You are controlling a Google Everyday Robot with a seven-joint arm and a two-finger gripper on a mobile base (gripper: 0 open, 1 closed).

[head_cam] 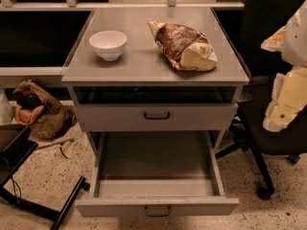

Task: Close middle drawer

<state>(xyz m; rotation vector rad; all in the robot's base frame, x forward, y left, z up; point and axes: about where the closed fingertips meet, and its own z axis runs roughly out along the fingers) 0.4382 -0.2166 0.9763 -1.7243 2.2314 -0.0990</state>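
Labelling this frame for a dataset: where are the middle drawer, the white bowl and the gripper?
middle drawer (192, 206): camera view, right half of its front panel.
white bowl (108, 52): camera view, front of its outer wall.
gripper (284, 103): camera view, pale body at the right edge.

Bowl left of bag on cabinet; gripper to its right

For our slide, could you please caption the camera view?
Middle drawer open below bowl and snack bag; gripper at right.
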